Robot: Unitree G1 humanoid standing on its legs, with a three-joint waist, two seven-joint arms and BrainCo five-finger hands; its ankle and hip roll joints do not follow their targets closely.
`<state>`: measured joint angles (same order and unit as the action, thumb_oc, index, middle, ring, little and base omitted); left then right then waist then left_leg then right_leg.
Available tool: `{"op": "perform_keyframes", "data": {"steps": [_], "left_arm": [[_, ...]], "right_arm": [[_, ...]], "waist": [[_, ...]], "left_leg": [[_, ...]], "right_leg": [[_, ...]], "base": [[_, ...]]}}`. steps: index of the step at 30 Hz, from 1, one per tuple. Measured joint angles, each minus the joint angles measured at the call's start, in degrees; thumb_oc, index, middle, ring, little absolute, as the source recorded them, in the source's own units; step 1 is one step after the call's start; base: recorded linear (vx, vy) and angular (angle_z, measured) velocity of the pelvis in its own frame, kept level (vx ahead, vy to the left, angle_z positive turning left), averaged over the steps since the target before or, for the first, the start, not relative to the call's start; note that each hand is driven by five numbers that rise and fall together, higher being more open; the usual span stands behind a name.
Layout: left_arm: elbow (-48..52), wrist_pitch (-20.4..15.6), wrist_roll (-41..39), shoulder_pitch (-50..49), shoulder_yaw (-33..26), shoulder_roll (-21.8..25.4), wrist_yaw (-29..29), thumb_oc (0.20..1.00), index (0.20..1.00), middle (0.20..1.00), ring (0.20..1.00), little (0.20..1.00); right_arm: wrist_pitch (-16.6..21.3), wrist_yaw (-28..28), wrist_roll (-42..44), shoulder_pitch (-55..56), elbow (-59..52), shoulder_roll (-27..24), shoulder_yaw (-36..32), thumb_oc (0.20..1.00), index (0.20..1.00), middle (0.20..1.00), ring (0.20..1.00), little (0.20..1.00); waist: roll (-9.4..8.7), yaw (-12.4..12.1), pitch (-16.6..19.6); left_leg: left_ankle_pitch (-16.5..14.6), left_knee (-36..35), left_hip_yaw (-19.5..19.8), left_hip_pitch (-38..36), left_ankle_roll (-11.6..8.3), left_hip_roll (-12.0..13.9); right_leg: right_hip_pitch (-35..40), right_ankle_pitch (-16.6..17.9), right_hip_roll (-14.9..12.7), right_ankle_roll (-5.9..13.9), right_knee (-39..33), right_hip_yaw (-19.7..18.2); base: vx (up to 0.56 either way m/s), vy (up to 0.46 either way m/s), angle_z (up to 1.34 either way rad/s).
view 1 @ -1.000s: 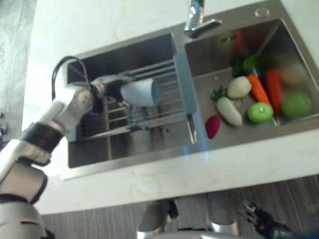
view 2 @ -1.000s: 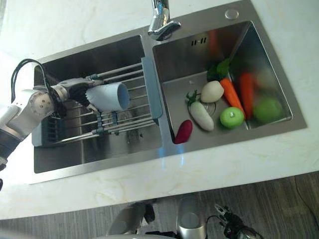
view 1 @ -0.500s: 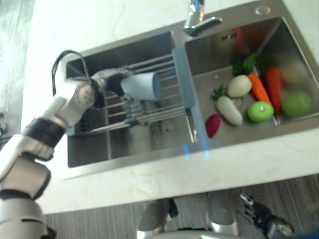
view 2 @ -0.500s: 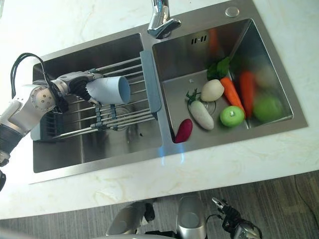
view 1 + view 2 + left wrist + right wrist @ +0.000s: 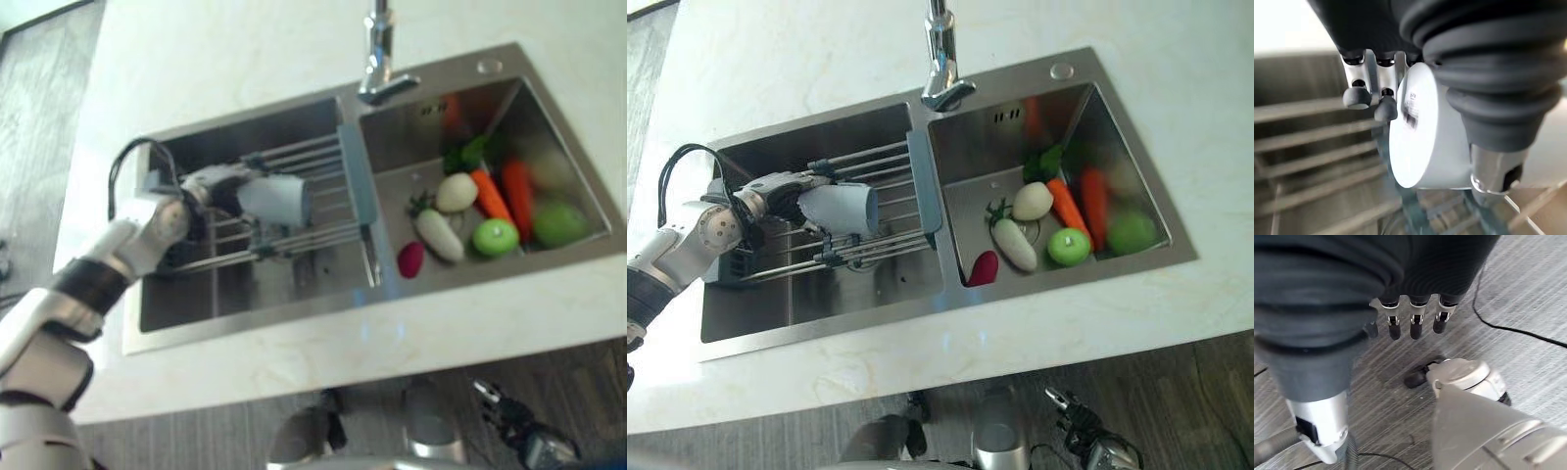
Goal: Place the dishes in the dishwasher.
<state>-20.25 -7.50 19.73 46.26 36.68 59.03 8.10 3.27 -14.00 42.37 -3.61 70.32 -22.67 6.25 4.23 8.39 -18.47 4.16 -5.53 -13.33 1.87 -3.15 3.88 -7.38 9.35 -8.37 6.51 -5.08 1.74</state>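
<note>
While left hand (image 5: 774, 196) grips the white cup (image 5: 838, 209) sideways over the wire rack (image 5: 884, 201) in the left sink basin (image 5: 823, 299), a loose hold could drop it onto the bars. Right hand (image 5: 1410, 325) hangs idle, fingers relaxed.

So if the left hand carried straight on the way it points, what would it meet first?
The left hand, curled round the white cup, points across the wire rack toward the rack's blue-grey end piece. That would likely come first, though depth is unclear and it may pass above.
</note>
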Motion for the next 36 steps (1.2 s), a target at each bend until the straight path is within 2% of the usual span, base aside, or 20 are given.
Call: {"op": "perform_keyframes", "data": {"steps": [2, 7, 8, 10, 15, 17, 20, 21, 24, 25, 26, 27, 29, 31, 32, 33, 34, 36], "left_arm": [[3.2, -0.5, 3.3, -1.6, -1.3, 1.0, -2.3, 0.2, 0.2, 0.2, 0.2, 0.2], [4.5, 0.9, 5.5, -6.6, -4.1, 2.0, -10.5, 0.2, 0.2, 0.2, 0.2, 0.2], [4.7, 0.9, 6.6, -9.7, -6.9, 2.0, -13.4, 0.2, 0.2, 0.2, 0.2, 0.2], [4.6, 1.1, 6.6, -12.2, -9.4, 1.9, -17.0, 0.2, 0.2, 0.2, 0.2, 0.2], [8.1, 1.0, 6.6, -17.9, -12.4, 1.4, -19.4, 0.2, 0.2, 0.2, 0.2, 0.2], [12.4, -0.2, 6.4, -22.1, -18.5, 1.4, -23.4, 0.2, 0.2, 0.2, 0.2, 0.2], [15.4, -2.0, 6.4, -26.2, -24.4, 0.8, -28.7, 0.2, 0.2, 0.2, 0.2, 0.2], [16.9, -3.2, 6.1, -28.5, -28.3, -1.8, -31.6, 0.2, 0.2, 0.2, 0.2, 0.2], [18.2, -6.4, 4.5, -31.5, -33.1, -7.6, -38.5, 0.2, 0.2, 0.2, 0.2, 0.2], [18.3, -7.3, 3.6, -32.6, -34.3, -8.1, -39.8, 0.2, 0.2, 0.2, 0.2, 0.2], [18.6, -8.4, 2.4, -33.5, -36.4, -11.0, -41.5, 0.2, 0.2, 0.2, 0.2, 0.2], [19.5, -10.2, 0.3, -35.4, -40.0, -16.1, -43.4, 0.2, 0.2, 0.2, 0.2, 0.2], [19.8, -13.4, -7.5, -36.0, -40.4, -20.8, -45.6, 0.2, 0.2, 0.2, 0.2, 0.2], [19.9, -17.3, -14.6, -37.0, -41.1, -24.2, -44.9, 0.2, 0.2, 0.2, 0.2, 0.2], [20.0, -19.1, -20.0, -37.1, -41.8, -27.6, -43.8, 0.2, 0.2, 0.2, 0.2, 0.2], [20.0, -20.0, -23.6, -37.3, -41.8, -28.5, -43.2, 0.2, 0.2, 0.2, 0.2, 0.2], [19.8, -22.1, -32.1, -37.2, -42.8, -31.2, -38.9, 0.2, 0.2, 0.2, 0.2, 0.2], [19.8, -23.1, -43.0, -37.3, -43.6, -35.1, -34.3, 0.2, 0.2, 0.2, 0.2, 0.2]], "right_arm": [[-0.2, 0.1, 0.0, 0.8, 0.4, 1.2, 0.0, 1.0, 1.0, 1.0, 1.0, 1.0], [-0.2, 0.9, -0.3, 2.9, 0.6, 3.0, -0.1, 1.0, 1.0, 1.0, 1.0, 1.0], [-0.2, 1.1, -0.9, 4.2, 0.7, 3.0, -0.1, 1.0, 1.0, 1.0, 1.0, 1.0], [-0.3, 1.3, -2.5, 6.1, 0.7, 3.1, -0.1, 1.0, 1.0, 1.0, 1.0, 1.0], [-1.2, 2.2, -4.2, 8.1, 2.4, 3.1, -0.2, 1.0, 1.0, 1.0, 1.0, 1.0], [-1.2, 2.2, -5.2, 9.2, 2.3, 3.1, -0.6, 1.0, 1.0, 1.0, 1.0, 1.0], [-1.1, 2.2, -5.3, 9.8, 2.3, 3.6, -0.7, 1.0, 1.0, 1.0, 1.0, 1.0], [-1.1, 2.1, -5.3, 10.3, 2.4, 4.2, -0.7, 1.0, 1.0, 1.0, 1.0, 1.0], [-0.7, 1.9, -5.3, 11.7, 3.0, 6.1, -1.9, 1.0, 1.0, 1.0, 1.0, 1.0], [-0.3, 1.8, -5.3, 11.4, 3.0, 6.5, -2.2, 1.0, 1.0, 1.0, 1.0, 1.0], [-0.1, 1.9, -5.3, 11.5, 3.3, 6.6, -2.5, 1.0, 1.0, 1.0, 1.0, 1.0], [-0.2, 1.8, -5.5, 11.4, 3.5, 6.7, -2.5, 1.0, 1.0, 1.0, 1.0, 1.0], [-0.1, 1.5, -5.8, 11.9, 3.6, 6.7, -2.4, 1.0, 1.0, 1.0, 1.0, 1.0], [0.2, 1.5, -6.4, 12.3, 3.6, 6.7, -2.4, 1.0, 1.0, 1.0, 1.0, 1.0], [0.2, 1.4, -6.4, 12.4, 3.6, 6.8, -2.4, 1.0, 1.0, 1.0, 1.0, 1.0], [0.2, 1.3, -6.4, 12.5, 3.6, 6.8, -2.4, 1.0, 1.0, 1.0, 1.0, 1.0], [0.2, 1.3, -6.5, 12.8, 3.6, 6.7, -2.5, 1.0, 1.0, 1.0, 1.0, 1.0], [-0.1, 1.3, -7.0, 13.3, 3.5, 6.7, -2.5, 1.0, 1.0, 1.0, 1.0, 1.0]], "waist": [[-0.35, -0.6, 1.8], [-0.25, -1.3, 4.3], [-0.14, -1.3, 6.2], [-0.22, -1.4, 7.3], [-0.22, -2.2, 10.7], [-0.24, -3.1, 11.4], [-0.47, -4.0, 12.5], [-0.78, -4.4, 12.8], [-1.97, -5.3, 14.7], [-2.41, -6.0, 15.0], [-2.69, -6.2, 15.2], [-3.03, -6.1, 15.2], [-4.34, -7.2, 16.0], [-5.2, -7.2, 16.8], [-5.4, -7.3, 17.0], [-5.49, -7.2, 17.0], [-5.7, -7.2, 17.1], [-5.69, -7.3, 17.1]], "left_leg": [[0.0, 0.0, 0.4, 0.0, -0.07, 0.2], [-0.4, 0.0, 1.8, -2.0, -0.6, 0.3], [-0.7, -0.1, 1.9, -2.1, -0.72, 0.4], [-0.6, 0.0, 2.2, -3.4, -0.44, 0.5], [-1.0, -0.1, 3.4, -4.7, -0.55, 0.7], [-1.4, -0.1, 4.3, -5.4, -0.79, 0.7], [-1.5, -0.1, 5.1, -5.2, -0.71, 0.8], [-1.5, -0.1, 5.2, -5.8, -0.71, 0.9], [-1.6, -0.1, 6.4, -6.1, -0.66, 1.0], [-1.7, -0.1, 6.6, -6.1, -0.66, 1.1], [-1.7, -0.1, 6.7, -6.2, -0.7, 1.1], [-1.7, -0.1, 6.7, -7.0, -0.59, 1.1], [-2.1, -0.1, 6.8, -7.8, -0.92, 1.3], [-2.2, -0.1, 6.9, -7.9, -0.88, 1.3], [-2.2, -0.1, 6.9, -8.0, -0.86, 1.3], [-2.2, -0.1, 6.9, -8.0, -0.85, 1.3], [-2.2, -0.1, 7.1, -8.2, -0.84, 1.3], [-2.2, -0.1, 7.3, -8.9, -0.81, 1.4]], "right_leg": [[0.4, -0.3, 0.0, -0.12, 0.0, 0.7], [3.2, -1.4, -0.1, -0.14, -0.3, 2.3], [3.3, -1.7, 0.0, -0.15, -0.3, 2.4], [4.9, -2.1, 0.0, -0.19, -0.3, 3.1], [7.1, -2.8, 0.1, -0.21, -0.3, 4.4], [8.2, -3.1, 0.1, -0.19, -0.4, 5.1], [8.4, -3.4, 0.2, -0.35, -0.3, 5.5], [9.1, -3.6, 0.3, -0.38, -0.4, 5.6], [10.1, -4.1, 0.5, -0.49, -0.4, 6.7], [10.1, -4.1, 0.6, -0.5, -0.3, 6.9], [10.4, -4.1, 0.6, -0.5, -0.4, 6.9], [11.2, -4.3, 0.6, -0.45, -0.4, 6.9], [12.1, -5.1, 0.8, -0.71, -0.4, 7.0], [12.3, -5.6, 0.8, -0.62, -0.3, 7.0], [12.5, -5.6, 0.7, -0.61, -0.4, 7.0], [12.5, -5.6, 0.8, -0.61, -0.4, 7.0], [12.7, -5.6, 0.8, -0.6, -0.4, 7.1], [13.4, -5.6, 0.9, -0.58, -0.4, 7.2]], "base": [[0.0, -0.041, 0.2], [0.05, -0.011, 0.14], [0.08, -0.034, 0.08], [0.11, -0.03, 0.12], [0.09, -0.022, 0.13], [0.05, -0.015, 0.16], [0.03, -0.006, 0.12], [0.03, 0.004, 0.07], [0.03, 0.004, 0.17], [0.06, 0.008, 0.16], [0.05, 0.006, 0.04], [0.05, 0.007, 0.05], [0.05, 0.007, 0.01], [0.04, 0.011, -0.01], [0.03, 0.012, 0.0], [0.03, 0.009, 0.02], [0.02, 0.005, 0.03], [0.0, 0.007, 0.05]]}}
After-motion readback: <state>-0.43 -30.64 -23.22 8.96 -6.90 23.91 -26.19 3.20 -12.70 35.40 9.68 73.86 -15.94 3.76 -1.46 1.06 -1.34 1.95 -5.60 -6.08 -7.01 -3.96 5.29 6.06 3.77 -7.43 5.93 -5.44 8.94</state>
